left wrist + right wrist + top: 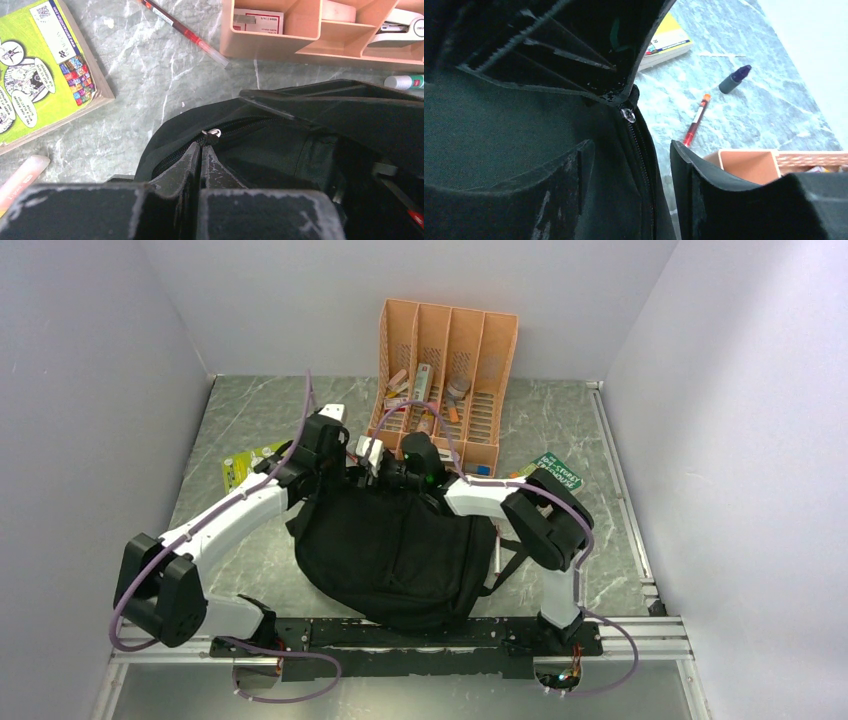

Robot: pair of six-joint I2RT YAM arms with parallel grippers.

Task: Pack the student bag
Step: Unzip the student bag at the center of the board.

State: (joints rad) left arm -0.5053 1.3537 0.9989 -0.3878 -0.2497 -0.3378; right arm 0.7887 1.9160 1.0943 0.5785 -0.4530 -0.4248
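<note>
The student bag (pixel 390 550), a big black backpack, lies in the middle between the two arms with its top toward the back. My left gripper (pixel 372 462) (pixel 202 146) is shut at the bag's rim, its tips right at the metal zip pull (pixel 214 133) (pixel 628 115). My right gripper (pixel 392 476) (pixel 629 145) stands open astride the same rim. Both fingers are outside the bag, with the zip teeth (pixel 641 160) running between them.
An orange file organiser (pixel 450 370) (pixel 280 45) holding stationery stands just behind the bag. A yellow-green book (pixel 250 462) (pixel 40 70) lies at the left, a green one (pixel 555 472) at the right. A red pen (pixel 185 31) (pixel 696 122) and a dark-capped tube (pixel 734 80) lie loose.
</note>
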